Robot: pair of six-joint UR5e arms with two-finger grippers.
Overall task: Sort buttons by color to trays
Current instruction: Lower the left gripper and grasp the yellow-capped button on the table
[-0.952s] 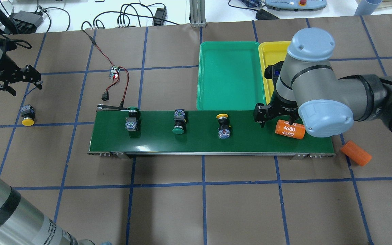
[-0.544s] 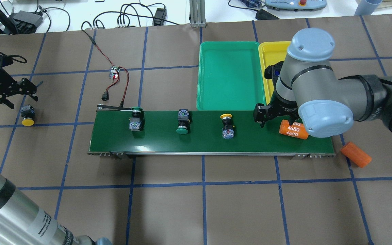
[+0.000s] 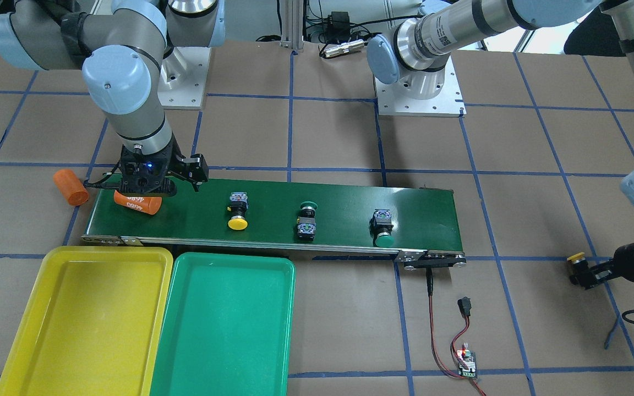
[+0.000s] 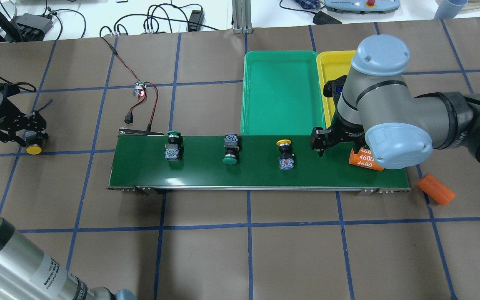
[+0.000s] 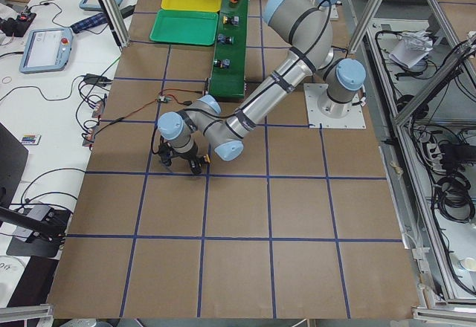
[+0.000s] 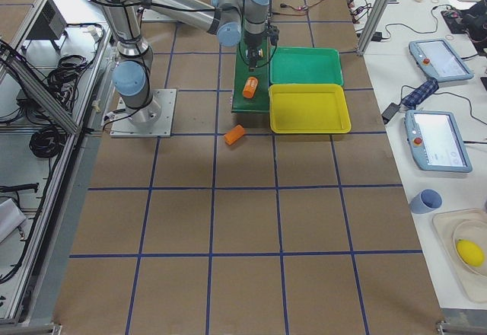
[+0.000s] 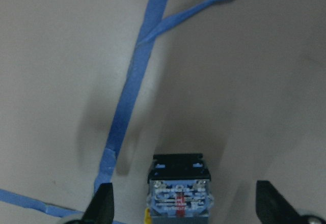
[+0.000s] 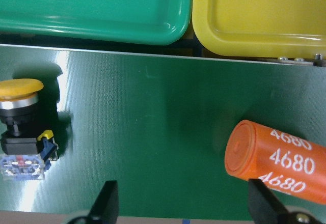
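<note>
Step in hand: I judge this the pickup of the stray yellow button (image 4: 33, 146), which lies on the table paper well beyond the conveyor belt (image 4: 206, 171), off the end farthest from the trays. Sorting has hardly begun, since I see no button in either tray.

Left gripper (image 4: 20, 133): spread and low over that stray button. In the wrist view its fingers (image 7: 103, 203) stand either side of the blocky body with a gap on each side, so nothing is pinched yet.

Right gripper (image 8: 184, 201): spread too, holding nothing, hovering over the tray end of the belt.

Belt load: a yellow button (image 4: 285, 154) lies just beside my right gripper. A green button (image 4: 231, 151) sits mid-belt and another green button (image 4: 173, 145) near the far end. All three lie on their sides.

Trays: the green tray (image 4: 281, 96) and yellow tray (image 3: 97, 319) sit side by side against the belt's long edge, at its tray end.

Clutter: an orange cylinder marked 4680 (image 4: 363, 158) lies on the belt under my right wrist. A plain orange cylinder (image 4: 436, 188) lies off that end of the belt.

Next move: I'd close the left fingers squarely on the button's body, not its round cap, then lift. The yellow tray is far off, so I expect a long carry or a drop onto the belt. The right gripper would need to shift over the belt's yellow button while steering clear of the marked cylinder.
</note>
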